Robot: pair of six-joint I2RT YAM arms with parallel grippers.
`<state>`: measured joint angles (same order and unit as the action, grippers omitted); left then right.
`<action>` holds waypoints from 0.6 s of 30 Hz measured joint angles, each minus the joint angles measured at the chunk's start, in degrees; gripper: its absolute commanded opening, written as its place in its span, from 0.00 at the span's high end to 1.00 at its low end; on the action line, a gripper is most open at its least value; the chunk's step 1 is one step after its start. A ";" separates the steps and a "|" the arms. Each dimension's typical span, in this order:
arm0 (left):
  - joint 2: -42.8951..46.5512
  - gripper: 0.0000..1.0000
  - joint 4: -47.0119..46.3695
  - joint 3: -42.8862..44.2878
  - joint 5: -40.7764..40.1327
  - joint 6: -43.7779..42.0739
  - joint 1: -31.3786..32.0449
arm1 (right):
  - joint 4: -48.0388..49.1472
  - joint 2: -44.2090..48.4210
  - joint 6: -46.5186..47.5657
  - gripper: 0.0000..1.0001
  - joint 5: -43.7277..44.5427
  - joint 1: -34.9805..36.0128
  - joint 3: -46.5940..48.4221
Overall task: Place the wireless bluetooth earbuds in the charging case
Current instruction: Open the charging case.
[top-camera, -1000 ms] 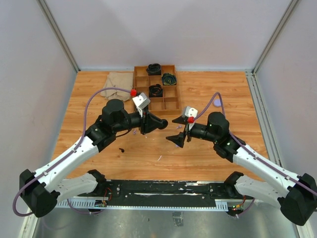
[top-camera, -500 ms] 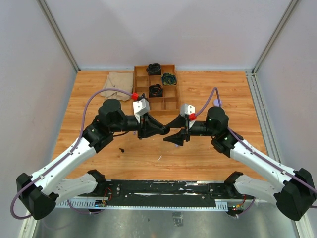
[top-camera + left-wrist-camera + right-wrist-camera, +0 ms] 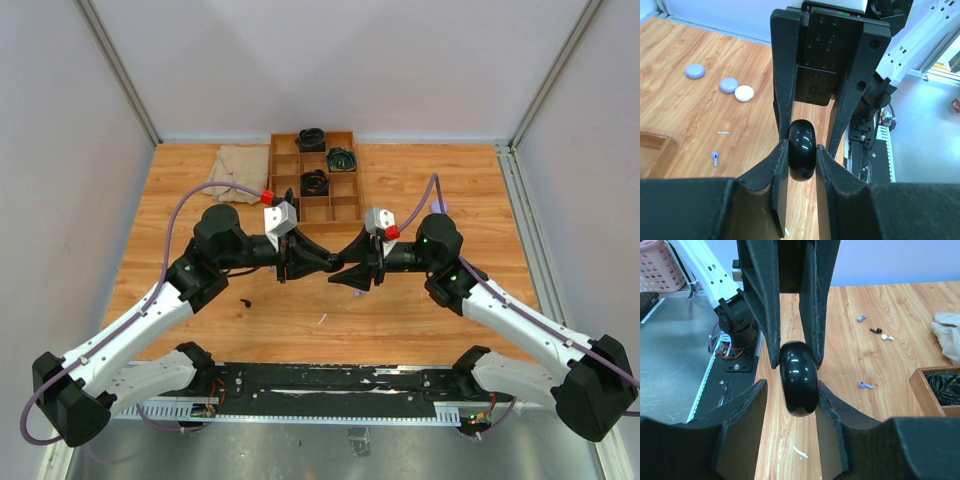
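A glossy black charging case [image 3: 802, 155] is pinched between the pads of my left gripper [image 3: 802, 150], above the table's middle [image 3: 338, 265]. My right gripper [image 3: 792, 390] faces the left one. Its open jaws straddle the same case [image 3: 799, 377]: the right pad is at the case and a gap shows on the left. Loose earbuds lie on the wood: a lilac one [image 3: 714, 158], also seen in the right wrist view [image 3: 865, 385], another lilac one [image 3: 860, 318], a black one [image 3: 875, 330] and a white one [image 3: 887, 337].
Two lilac pucks [image 3: 694, 70] [image 3: 728, 85] and a white puck [image 3: 744, 93] lie on the right side of the table. A wooden compartment tray [image 3: 358, 180] holding coiled cables stands at the back, with a beige cloth [image 3: 238, 162] to its left.
The right arm has moved inward towards the left one. The left gripper kept the black case near the middle, and the right gripper's open jaws have come around it.
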<state>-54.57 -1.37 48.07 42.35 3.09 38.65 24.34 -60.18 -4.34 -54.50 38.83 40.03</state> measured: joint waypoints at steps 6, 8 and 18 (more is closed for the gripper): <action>0.42 0.93 -1.68 -1.09 0.39 0.98 0.02 | 2.12 -0.52 -1.70 0.66 -0.26 -0.02 -0.02; 0.81 0.94 -2.01 -1.46 0.42 1.18 0.02 | 2.47 -0.66 -1.95 0.67 -0.42 -0.02 -0.02; 2.12 0.70 -3.23 -2.84 0.39 1.29 0.07 | 2.99 -0.92 -2.95 0.91 -1.62 -0.07 -0.02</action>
<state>-52.45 -4.60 45.23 42.74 4.38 38.72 27.33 -61.10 -7.29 -56.12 38.76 40.01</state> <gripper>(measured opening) 0.273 0.290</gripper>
